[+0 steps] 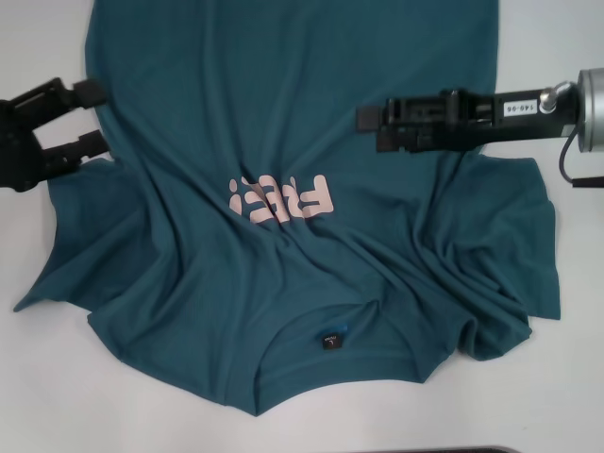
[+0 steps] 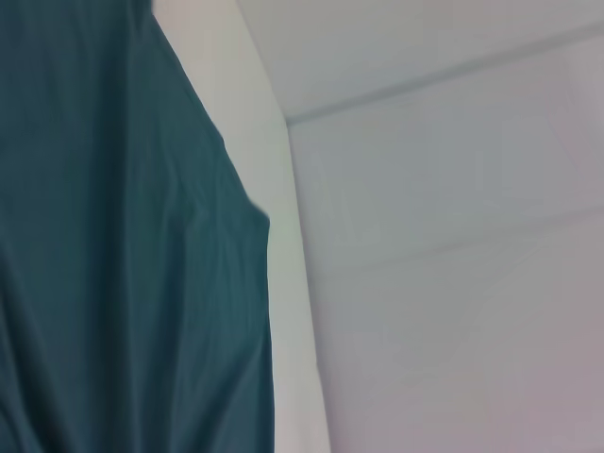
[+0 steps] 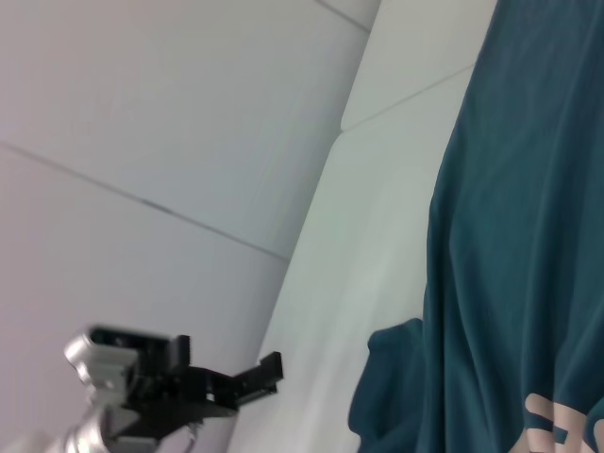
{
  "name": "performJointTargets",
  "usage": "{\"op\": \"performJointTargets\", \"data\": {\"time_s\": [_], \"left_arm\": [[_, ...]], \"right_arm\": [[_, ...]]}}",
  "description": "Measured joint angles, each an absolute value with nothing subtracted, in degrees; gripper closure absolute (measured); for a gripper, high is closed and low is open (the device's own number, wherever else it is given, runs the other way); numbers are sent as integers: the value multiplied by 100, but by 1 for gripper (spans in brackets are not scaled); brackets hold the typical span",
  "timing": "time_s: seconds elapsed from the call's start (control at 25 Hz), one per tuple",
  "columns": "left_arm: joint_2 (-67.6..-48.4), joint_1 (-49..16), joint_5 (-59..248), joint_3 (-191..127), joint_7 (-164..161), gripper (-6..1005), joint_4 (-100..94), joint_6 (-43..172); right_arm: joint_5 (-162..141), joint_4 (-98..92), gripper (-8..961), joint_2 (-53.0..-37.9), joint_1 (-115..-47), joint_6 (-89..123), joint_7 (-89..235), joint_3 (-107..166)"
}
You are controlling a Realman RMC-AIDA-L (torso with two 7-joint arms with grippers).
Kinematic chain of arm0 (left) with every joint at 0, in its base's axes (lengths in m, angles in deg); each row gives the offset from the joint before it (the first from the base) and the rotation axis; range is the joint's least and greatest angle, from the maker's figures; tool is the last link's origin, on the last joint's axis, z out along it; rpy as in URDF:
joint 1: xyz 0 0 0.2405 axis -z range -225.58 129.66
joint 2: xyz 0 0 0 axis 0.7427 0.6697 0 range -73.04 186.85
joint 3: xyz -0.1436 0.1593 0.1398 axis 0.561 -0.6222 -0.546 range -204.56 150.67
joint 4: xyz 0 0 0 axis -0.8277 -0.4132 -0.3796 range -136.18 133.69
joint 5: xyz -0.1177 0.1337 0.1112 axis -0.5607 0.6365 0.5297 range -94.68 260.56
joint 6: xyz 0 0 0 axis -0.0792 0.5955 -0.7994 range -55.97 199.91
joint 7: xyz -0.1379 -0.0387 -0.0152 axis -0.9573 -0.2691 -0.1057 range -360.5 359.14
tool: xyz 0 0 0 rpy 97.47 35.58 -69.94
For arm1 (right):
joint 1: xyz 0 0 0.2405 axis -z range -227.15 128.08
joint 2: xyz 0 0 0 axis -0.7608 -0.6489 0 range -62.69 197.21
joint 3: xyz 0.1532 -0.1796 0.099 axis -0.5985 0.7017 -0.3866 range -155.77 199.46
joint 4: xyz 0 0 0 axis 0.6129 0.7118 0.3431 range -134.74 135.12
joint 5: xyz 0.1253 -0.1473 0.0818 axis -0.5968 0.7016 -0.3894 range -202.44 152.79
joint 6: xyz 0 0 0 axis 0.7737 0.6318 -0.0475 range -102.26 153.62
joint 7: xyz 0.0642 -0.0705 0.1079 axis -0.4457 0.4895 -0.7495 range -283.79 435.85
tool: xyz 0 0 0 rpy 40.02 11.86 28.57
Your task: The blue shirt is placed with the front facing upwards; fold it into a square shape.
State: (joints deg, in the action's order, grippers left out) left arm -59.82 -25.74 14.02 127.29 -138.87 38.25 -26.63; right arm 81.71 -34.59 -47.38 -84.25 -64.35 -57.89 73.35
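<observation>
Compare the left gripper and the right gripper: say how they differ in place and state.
The left gripper sits at the blue shirt's left edge; the right gripper reaches in over the shirt's right side. The left gripper's fingers are spread open; the right gripper's are spread open too. Both are black and point inward toward the shirt.

Light is even, soft and bright in the head view, with no glare on the white table (image 1: pixel 57 377). The blue shirt (image 1: pixel 283 123) shows gentle shading in its folds toward 5 o'clock. Both wrist views are soft and out of focus; the left gripper (image 3: pixel 269 370) shows slight motion smear at 7 o'clock in the right wrist view.
</observation>
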Motion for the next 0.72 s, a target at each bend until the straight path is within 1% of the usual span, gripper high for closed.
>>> {"op": "performJointTargets", "data": {"time_s": [0.2, 0.36, 0.72], "left_arm": [[-5926, -2701, 1458, 12908, -13979, 87, 3613, -2389], [-5840, -2842, 1592, 12900, -14127, 92, 3611, -2271], [-5719, -3052, 1919, 12890, -14203, 96, 3608, -2006]], "right_arm": [[8191, -3459, 40, -4696, -8414, -6345, -6120, 7184], [8196, -3460, 40, -4662, -8396, -6295, -6198, 7169], [8198, -3415, 40, -4650, -8419, -6246, -6215, 7148]]}}
